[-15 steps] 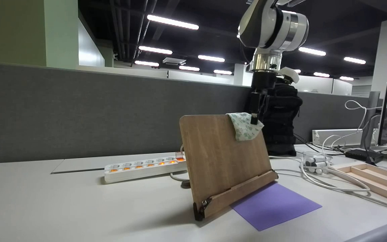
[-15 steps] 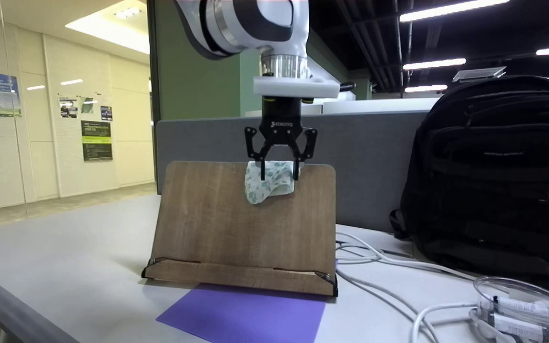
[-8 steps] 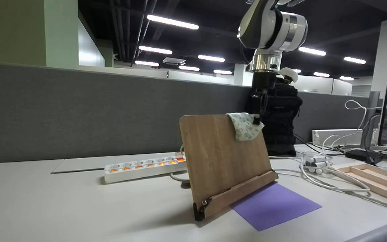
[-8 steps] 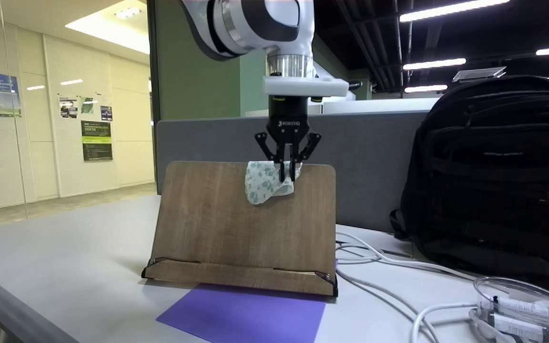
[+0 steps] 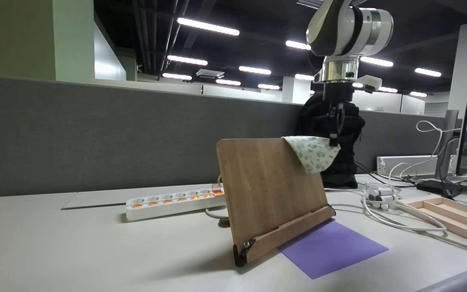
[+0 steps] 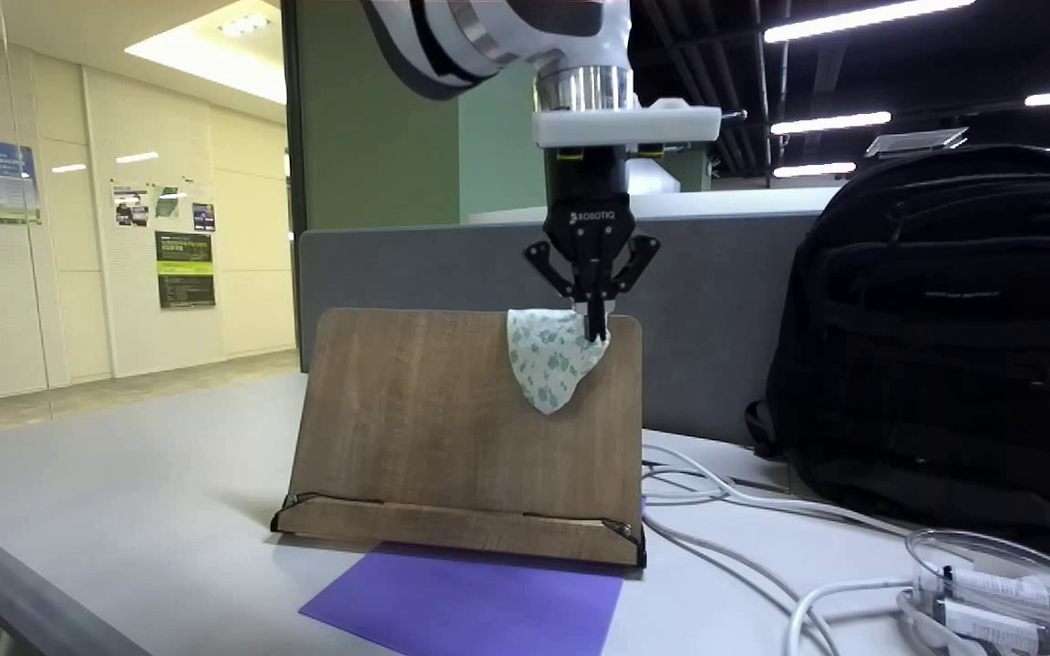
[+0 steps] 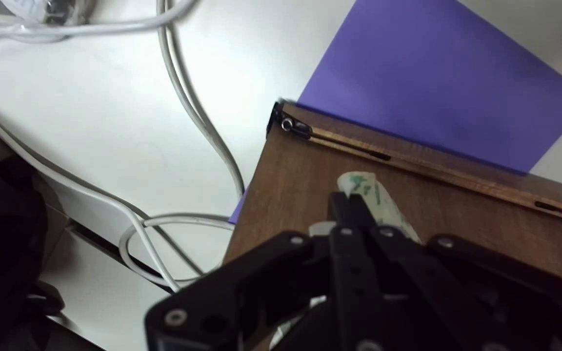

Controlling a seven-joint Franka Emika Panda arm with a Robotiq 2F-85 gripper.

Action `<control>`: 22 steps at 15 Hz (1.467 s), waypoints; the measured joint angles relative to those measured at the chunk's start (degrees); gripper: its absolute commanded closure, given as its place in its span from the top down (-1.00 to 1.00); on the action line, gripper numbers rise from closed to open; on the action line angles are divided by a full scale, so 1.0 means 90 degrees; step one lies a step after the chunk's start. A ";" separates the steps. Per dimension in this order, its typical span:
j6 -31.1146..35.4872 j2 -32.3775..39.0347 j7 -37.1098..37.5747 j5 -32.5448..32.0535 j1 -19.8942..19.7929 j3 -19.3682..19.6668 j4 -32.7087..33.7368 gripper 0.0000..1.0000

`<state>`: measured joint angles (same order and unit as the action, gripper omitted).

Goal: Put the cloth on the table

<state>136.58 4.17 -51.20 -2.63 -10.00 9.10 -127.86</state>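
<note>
A pale cloth with green print hangs over the top edge of a tilted wooden stand, seen in both exterior views as the cloth (image 5: pixel 313 153) and the same cloth (image 6: pixel 546 358). My gripper (image 6: pixel 595 330) has its fingers pressed together on the cloth's right side, near the stand's top right corner. From the wrist, the gripper (image 7: pixel 351 199) pinches a fold, and part of the cloth (image 7: pixel 359 182) sticks out past the fingertips. The rest of it is hidden behind the gripper and the board. The white table (image 5: pixel 75 243) carries the stand.
The wooden stand (image 6: pixel 452 419) leans back, with a purple sheet (image 5: pixel 330 251) partly under its front. A power strip (image 5: pixel 172 204) lies behind it. White cables (image 7: pixel 183 83), a clear container of small bottles (image 6: pixel 1003 592) and a black backpack (image 6: pixel 953 355) are to the right.
The jaws have closed from wide apart and gripped the cloth. Gripper and cloth have shifted right in both exterior views, and the cloth's hanging corner has swung right along the board.
</note>
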 measured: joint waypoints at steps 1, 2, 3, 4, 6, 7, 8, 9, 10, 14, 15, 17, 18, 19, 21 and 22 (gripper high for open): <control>-0.0001 -0.0112 0.0100 -0.0126 -0.0047 0.0058 -0.0111 -0.99; -0.0003 -0.0232 0.0245 -0.0278 -0.0097 0.0120 -0.0237 -0.99; -0.0003 -0.0359 0.0423 -0.0452 -0.0152 0.0187 -0.0380 -0.99; -0.0015 -0.0471 0.0599 -0.0599 -0.0210 0.0257 -0.0526 -0.99; -0.0045 -0.0624 0.0945 -0.0837 -0.0346 0.0407 -0.0800 -0.99; -0.0054 -0.0648 0.1118 -0.0955 -0.0427 0.0486 -0.0919 -0.99; -0.0069 -0.0637 0.1311 -0.1086 -0.0508 0.0563 -0.1027 -0.99; -0.0090 -0.0593 0.1517 -0.1234 -0.0586 0.0639 -0.1123 -0.99; -0.0119 -0.0516 0.1736 -0.1391 -0.0660 0.0707 -0.1205 -0.99; -0.0158 0.0089 0.2574 -0.1837 -0.0844 0.0897 -0.1333 -0.99; -0.0174 0.0283 0.2736 -0.1842 -0.0862 0.0919 -0.1331 -0.99; -0.0197 0.0632 0.2985 -0.1825 -0.0869 0.0946 -0.1314 -0.99; -0.0199 0.0795 0.3086 -0.1802 -0.0868 0.0946 -0.1293 -0.99; -0.0196 0.0934 0.3164 -0.1753 -0.0868 0.0942 -0.1261 -0.99; -0.0170 0.1134 0.3258 -0.1608 -0.0866 0.0923 -0.1153 -0.47; -0.0163 0.1198 0.3279 -0.1526 -0.0866 0.0903 -0.1075 -0.45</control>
<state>135.11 14.95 -21.69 -16.36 -17.79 17.23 -137.54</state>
